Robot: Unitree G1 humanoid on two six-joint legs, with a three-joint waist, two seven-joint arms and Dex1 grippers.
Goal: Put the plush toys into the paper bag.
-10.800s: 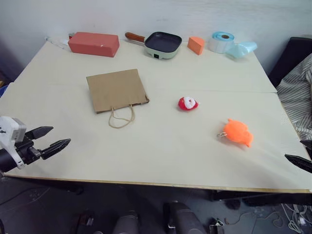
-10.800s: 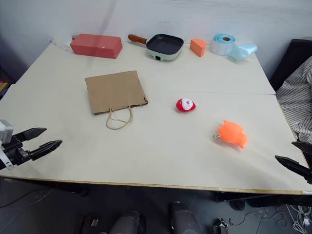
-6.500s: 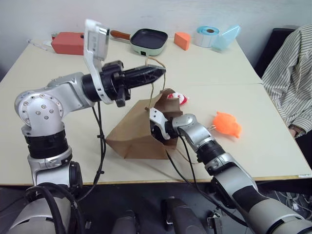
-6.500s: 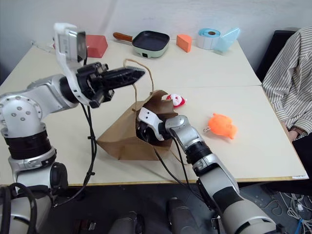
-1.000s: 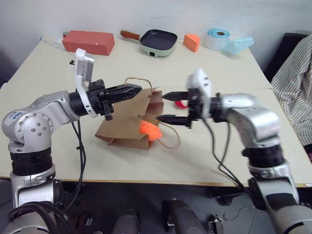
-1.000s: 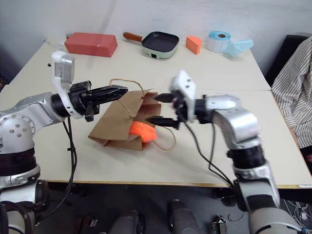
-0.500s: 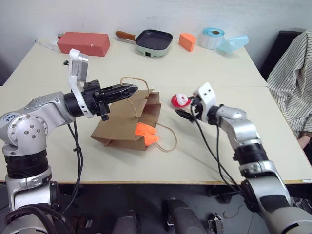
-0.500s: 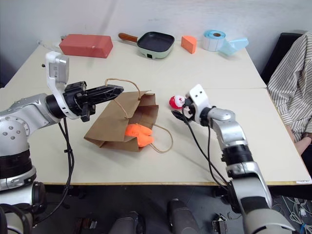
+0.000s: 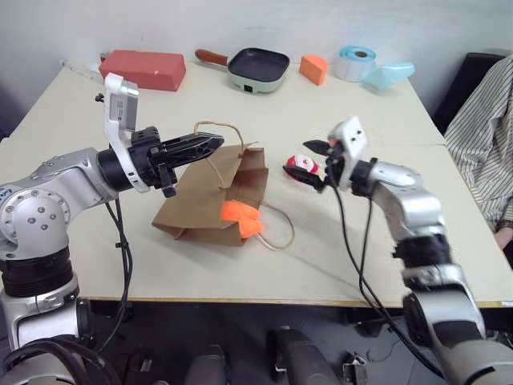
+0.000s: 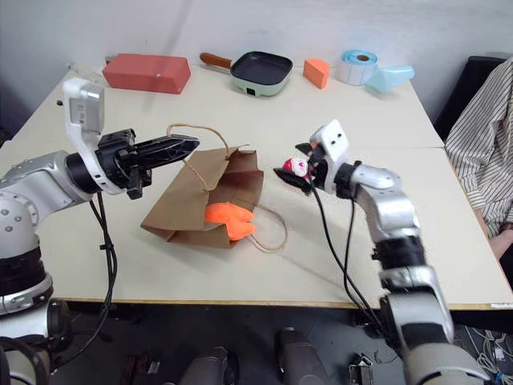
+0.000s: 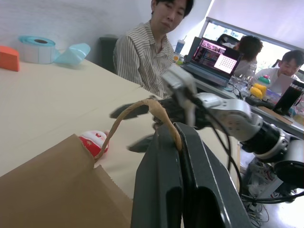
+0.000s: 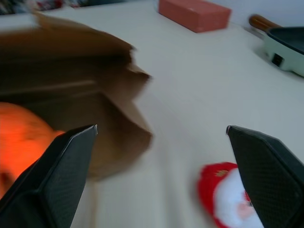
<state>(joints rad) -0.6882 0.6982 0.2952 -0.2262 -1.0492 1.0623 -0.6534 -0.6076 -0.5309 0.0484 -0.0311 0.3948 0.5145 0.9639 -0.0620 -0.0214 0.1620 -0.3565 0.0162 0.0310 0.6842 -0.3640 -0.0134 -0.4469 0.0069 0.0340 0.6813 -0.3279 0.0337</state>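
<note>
The brown paper bag lies on its side on the table, mouth toward the front right. My left gripper is shut on one cord handle and holds it up. The orange plush toy sits in the bag's mouth. The red-and-white plush toy lies on the table to the right of the bag. My right gripper is open, one finger above and one below that toy's right side. In the right wrist view the toy lies near one finger.
Along the far edge stand a red box, a pan, an orange wedge and a blue tape roll. A person in a striped shirt sits at the table's right side.
My right gripper, still open, has left the bag's mouth and gone right to the red-and-white plush toy. The left gripper keeps the handle raised in place.
</note>
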